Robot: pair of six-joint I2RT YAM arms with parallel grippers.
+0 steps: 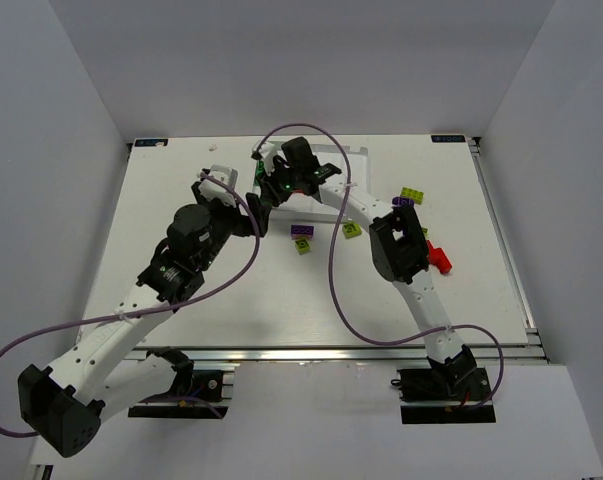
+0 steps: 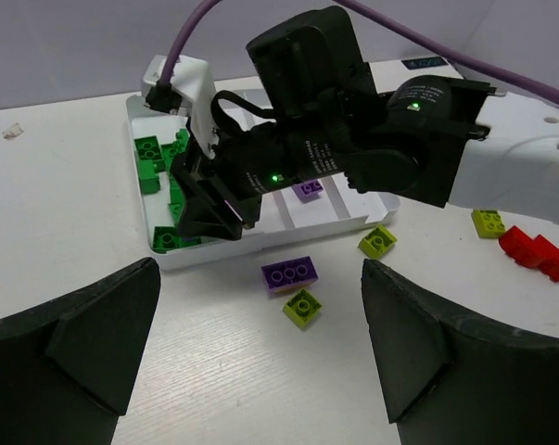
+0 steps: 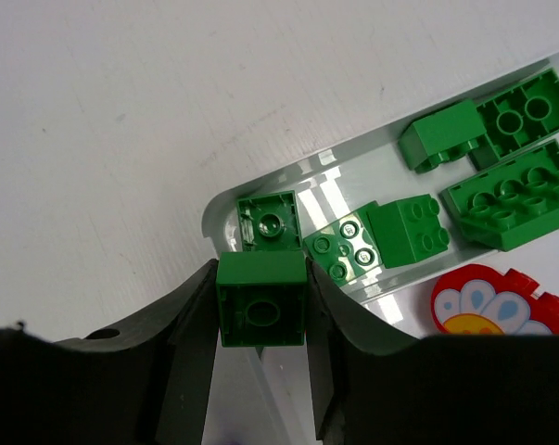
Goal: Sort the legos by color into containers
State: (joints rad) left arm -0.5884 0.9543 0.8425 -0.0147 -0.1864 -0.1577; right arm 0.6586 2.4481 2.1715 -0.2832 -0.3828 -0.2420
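My right gripper (image 3: 260,311) is shut on a green lego (image 3: 260,298), held underside toward the camera just above the near end of the white tray's (image 3: 225,199) end compartment. Several green legos (image 3: 404,232) lie in that compartment. In the top view the right gripper (image 1: 273,190) hangs over the tray's (image 1: 353,158) left side. My left gripper (image 2: 260,315) stands open above the table in front of the tray (image 2: 260,243), nothing between its fingers. Just beyond it lie a purple lego (image 2: 290,274) and a yellow-green one (image 2: 302,307), touching.
Another yellow-green lego (image 2: 377,241) lies by the tray's front corner. A purple lego (image 2: 307,190) sits in a middle compartment. To the right lie a yellow-green lego (image 2: 488,222) and red legos (image 2: 536,252). The right arm (image 2: 353,139) crosses above the tray.
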